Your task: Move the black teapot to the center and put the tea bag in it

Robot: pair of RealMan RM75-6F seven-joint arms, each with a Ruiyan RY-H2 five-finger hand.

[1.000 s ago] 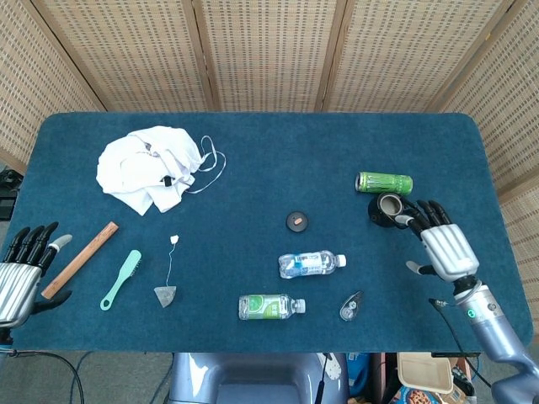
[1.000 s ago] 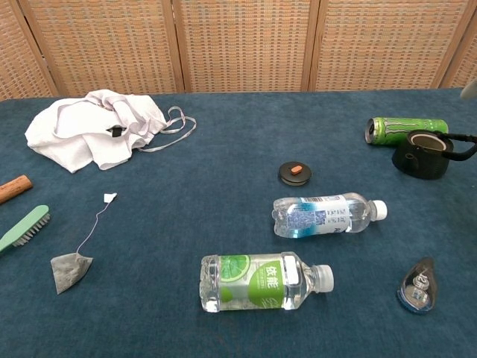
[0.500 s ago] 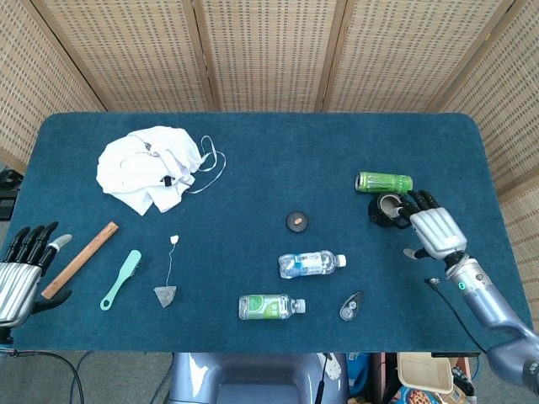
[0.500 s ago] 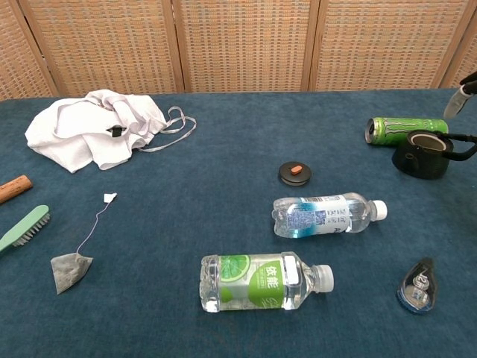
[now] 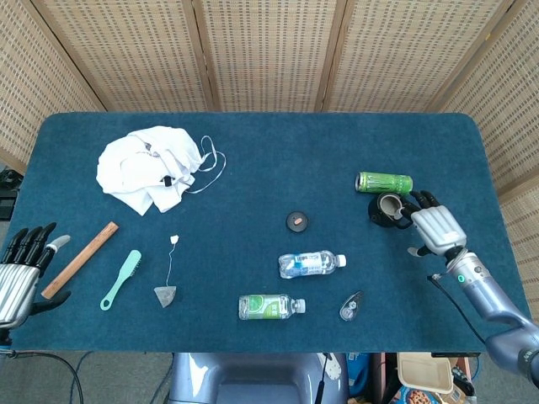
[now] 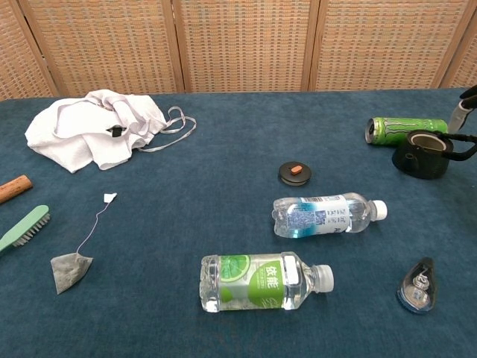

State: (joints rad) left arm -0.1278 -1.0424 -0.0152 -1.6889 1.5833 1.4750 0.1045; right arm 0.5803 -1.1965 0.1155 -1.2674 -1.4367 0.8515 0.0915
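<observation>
The black teapot (image 5: 387,208) (image 6: 423,153) stands lidless at the table's right side, just in front of a green can. My right hand (image 5: 434,227) is directly to its right, fingers spread close by the teapot's handle without gripping it. In the chest view only a fingertip (image 6: 463,106) shows, above the handle. The tea bag (image 5: 165,295) (image 6: 71,270) lies at the front left, its string running to a white tag. My left hand (image 5: 21,273) rests open at the front left edge, beside the wooden stick. The small black lid (image 5: 296,221) (image 6: 295,173) lies near the center.
A green can (image 5: 384,183) lies behind the teapot. Two water bottles (image 5: 312,263) (image 5: 270,306) lie at center front, with a small clear gadget (image 5: 351,306) to their right. White cloth (image 5: 152,167), a wooden stick (image 5: 81,258) and a green brush (image 5: 122,279) occupy the left.
My right hand has moved back and slightly left, closing in on the teapot's handle side. The teapot, tea bag and left hand have stayed put.
</observation>
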